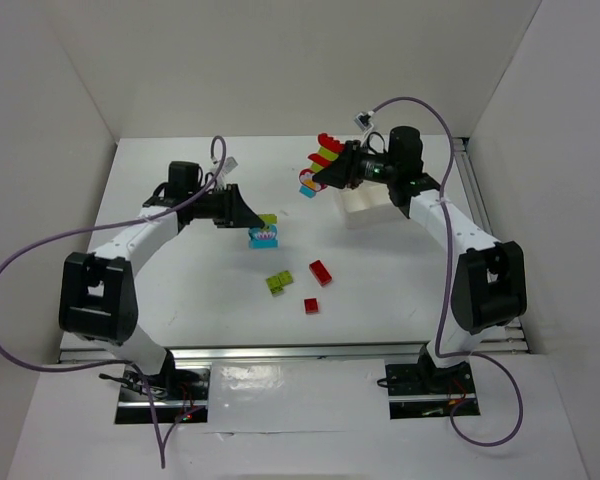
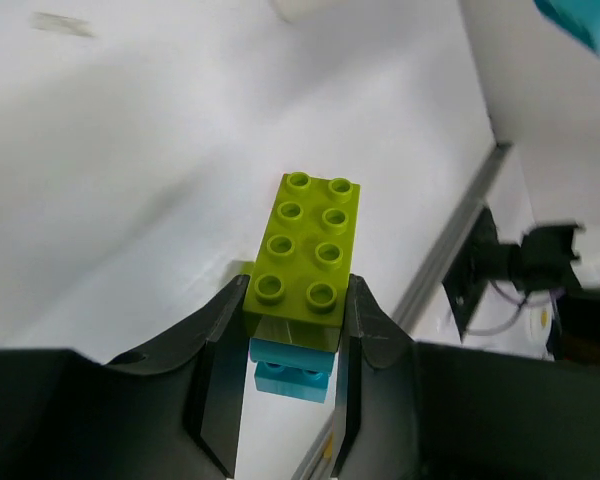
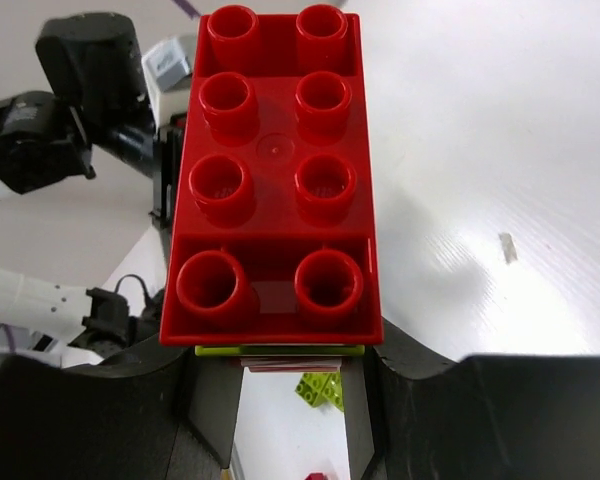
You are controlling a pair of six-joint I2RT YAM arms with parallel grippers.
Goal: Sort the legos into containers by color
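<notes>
We had the left gripper clamped on a lime brick, fingers on its two long sides, so its long axis ran straight out ahead of the jaws. A cyan brick was stuck beneath it. In the top view this pair hung over the middle of the table, well apart from the tray, which lay off to our right.

The right gripper was closed on a mixed stack, with a red brick on top and a lime layer under it (the top view showed further red, lime and blue bands, which we could not count surely). Its long axis also pointed out past the fingertips, away from the tray, and the tray sat just beside that gripper on the wrist side. So the right arm was much the nearer, and we judged it would have to draw back toward its base to come over the tray. We could not make out the compartments.

A loose lime piece, a loose red piece and a second red piece lay between the arms, nearer the bases.
</notes>
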